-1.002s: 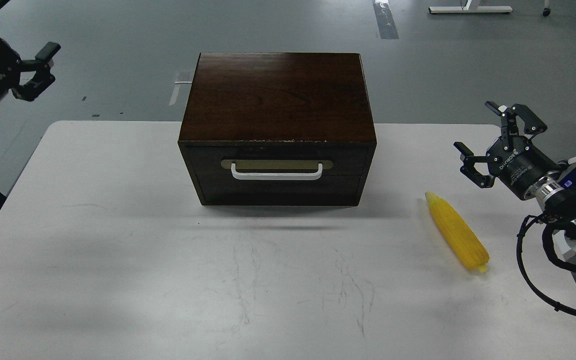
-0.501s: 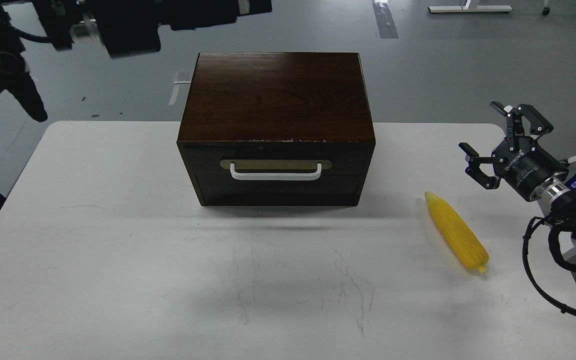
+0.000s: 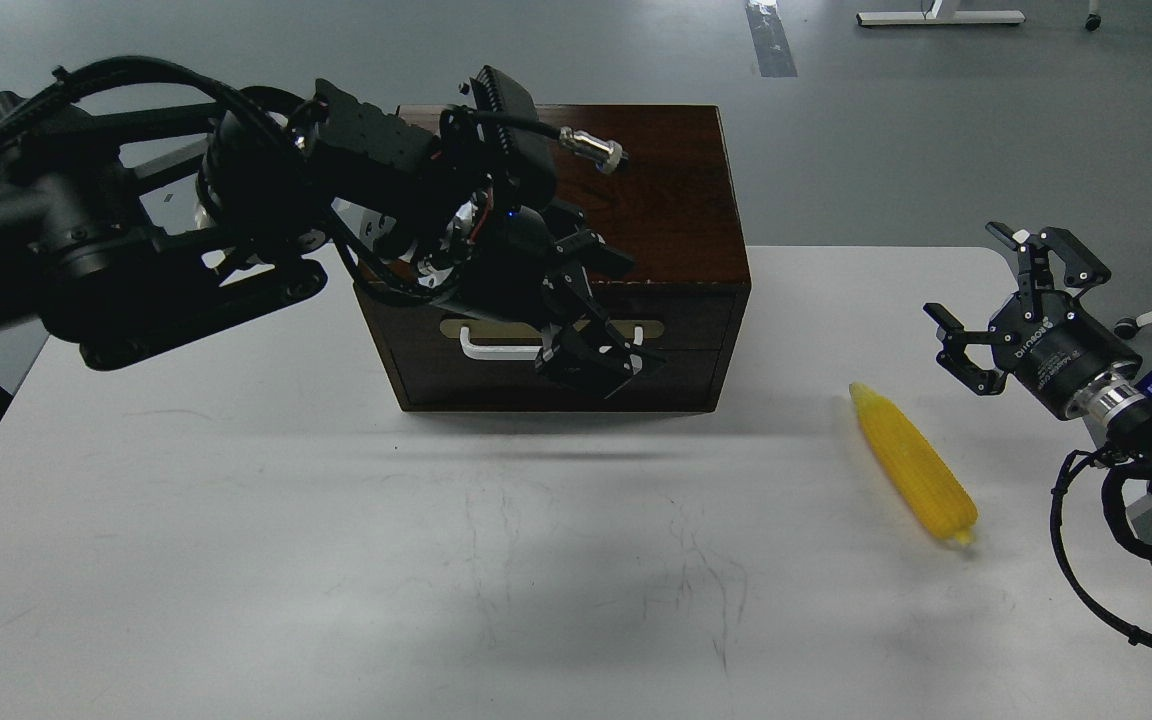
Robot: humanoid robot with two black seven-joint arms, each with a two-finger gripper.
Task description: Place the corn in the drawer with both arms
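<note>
Corn point(image 3: 914, 463) is being left on the surface point(image 3: 236, 520), right of the shut drawer point(image 3: 556, 350). Left tool point(image 3: 591, 345) is being held open at the handle point(image 3: 496, 349), likely to pull it. Right tool point(image 3: 1001, 305) is being kept open and empty near the corn.

The left claw point(image 3: 591, 350) crowds the drawer point(image 3: 556, 345) front; bare table point(image 3: 336, 560) surrounds the corn point(image 3: 914, 478).

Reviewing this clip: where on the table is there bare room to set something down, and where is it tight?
Bare: the table in front of the box, and its left side under the left arm. Tight: the drawer front, where the left gripper sits at the handle, and the right edge between the corn and the right gripper.
</note>
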